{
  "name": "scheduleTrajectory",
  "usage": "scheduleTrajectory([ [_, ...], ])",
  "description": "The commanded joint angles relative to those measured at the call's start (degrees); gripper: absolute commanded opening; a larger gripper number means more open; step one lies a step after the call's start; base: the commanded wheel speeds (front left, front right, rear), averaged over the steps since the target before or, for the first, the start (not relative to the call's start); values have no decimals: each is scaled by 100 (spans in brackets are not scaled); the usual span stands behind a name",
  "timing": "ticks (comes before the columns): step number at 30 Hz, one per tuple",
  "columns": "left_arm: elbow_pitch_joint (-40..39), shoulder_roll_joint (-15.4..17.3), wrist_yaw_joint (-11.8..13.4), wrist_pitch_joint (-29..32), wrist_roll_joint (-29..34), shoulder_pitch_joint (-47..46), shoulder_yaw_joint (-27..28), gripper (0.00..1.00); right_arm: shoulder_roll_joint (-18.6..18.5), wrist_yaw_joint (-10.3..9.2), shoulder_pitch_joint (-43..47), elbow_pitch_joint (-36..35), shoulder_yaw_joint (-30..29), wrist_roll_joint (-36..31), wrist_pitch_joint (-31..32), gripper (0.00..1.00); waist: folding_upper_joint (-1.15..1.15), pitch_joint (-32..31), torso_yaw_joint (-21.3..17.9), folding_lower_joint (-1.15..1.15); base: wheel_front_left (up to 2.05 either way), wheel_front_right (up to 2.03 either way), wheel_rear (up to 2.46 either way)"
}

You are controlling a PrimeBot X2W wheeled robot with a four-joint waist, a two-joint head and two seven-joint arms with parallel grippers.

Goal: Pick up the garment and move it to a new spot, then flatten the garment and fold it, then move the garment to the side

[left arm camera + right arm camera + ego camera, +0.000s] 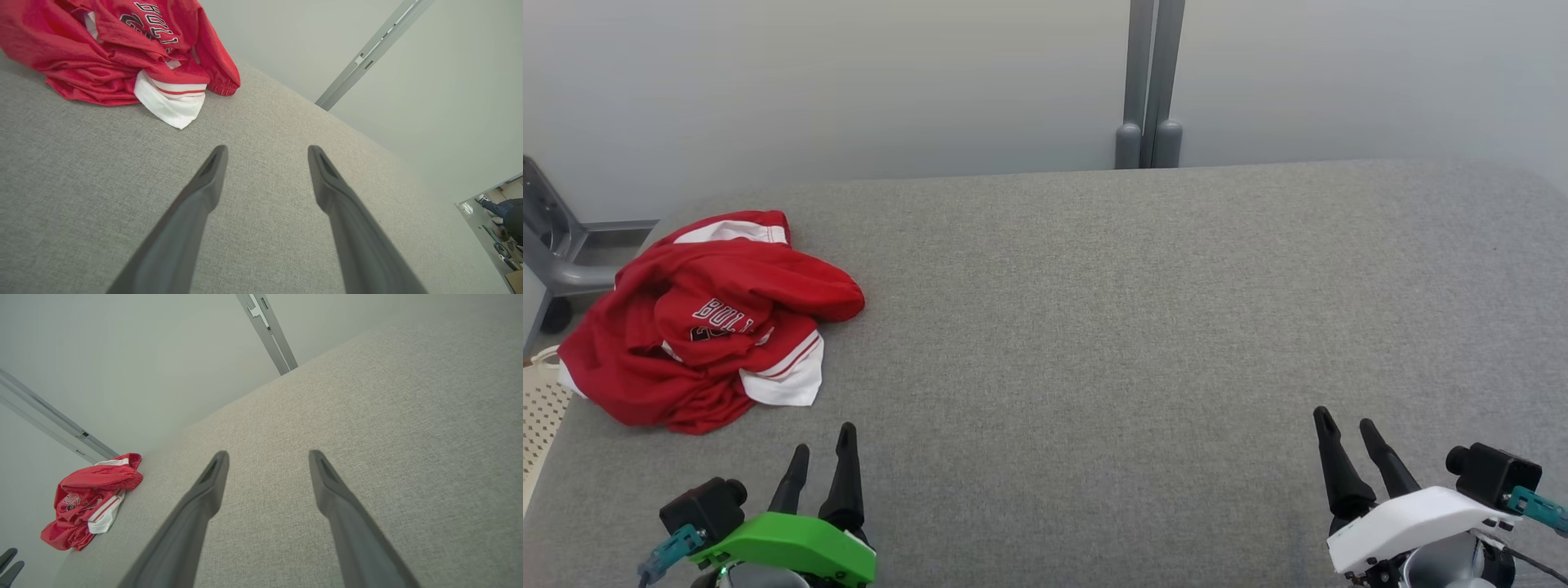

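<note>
The garment [707, 318] is a crumpled red jersey with white trim and lettering, heaped at the far left of the grey table [1094, 327]. It fills the upper left of the left wrist view as the garment [118, 49], and sits small at lower left in the right wrist view as the garment [88, 500]. My left gripper [825, 441] hovers open just in front of the garment, not touching it, and nothing lies between its fingers [214, 167]. Far to the right, near the front edge, my right gripper [1347, 423] is open and empty, its fingers [216, 469] over bare fabric.
A grey post [1149, 82] rises behind the table's far edge against a pale wall. A grey wheeled frame [556, 253] and a perforated white basket [539, 416] stand off the table's left side. The other gripper's fingertips [8, 563] peek in at the bottom left corner.
</note>
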Motion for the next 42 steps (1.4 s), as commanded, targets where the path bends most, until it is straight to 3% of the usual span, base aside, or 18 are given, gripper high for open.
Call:
scheduleTrajectory([
  [1, -21, 74, 25, -46, 162, -119, -41, 100, -34, 2, -125, -64, -3, -189, 23, 100, 0, -2, 2, 0, 0, 0, 0],
  [20, -10, 257, 170, -160, 1142, -314, -356, 100, -46, 2, -338, 52, 21, -1463, 172, 100, 0, -40, 61, 0, 0, 0, 0],
  [42, -2, 414, 341, -160, 1769, -352, -484, 100, -55, 3, -559, 309, 92, -2508, 171, 100, 0, -108, 54, 0, 0, 0, 0],
])
